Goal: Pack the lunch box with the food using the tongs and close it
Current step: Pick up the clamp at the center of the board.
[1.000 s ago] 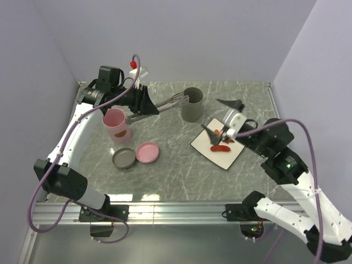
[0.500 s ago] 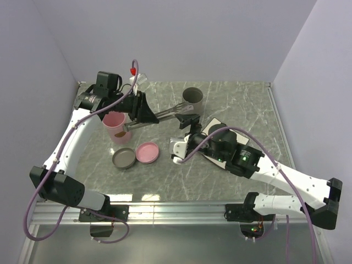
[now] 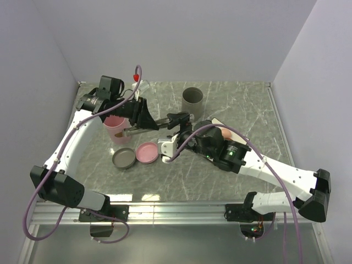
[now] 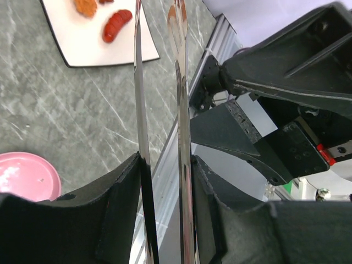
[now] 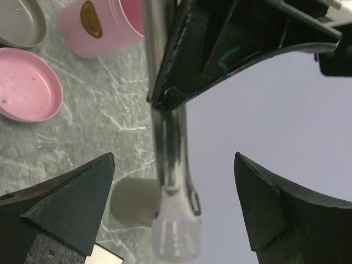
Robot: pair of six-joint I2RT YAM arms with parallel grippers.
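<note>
My left gripper [image 3: 144, 116] is shut on the slim metal tongs [image 3: 165, 119], which point right over the table. In the left wrist view both fingers [image 4: 124, 203] press the tongs' two arms [image 4: 141, 110]. My right gripper [image 3: 177, 123] stands open around the tongs' slotted tip [image 5: 176, 234], with its fingers [image 5: 71, 209] apart on either side and not touching it. The pink lunch box [image 3: 115, 129] stands upright and open at the left. The white plate [image 4: 93, 44] holds a red sausage [image 4: 117, 25] and an orange fried bit [image 4: 85, 6]. A pale pink ball [image 3: 225, 133] shows beside the right arm.
A grey lid [image 3: 124, 158] and a pink lid [image 3: 147, 152] lie in front of the lunch box. A grey cup [image 3: 192, 99] stands at the back centre. The right arm [image 3: 258, 165] stretches across the plate and hides most of it in the top view.
The right arm swung left from the plate to the table's centre, with its open jaws now around the tongs' tip. The left arm drew the tongs back from the grey cup and lower.
</note>
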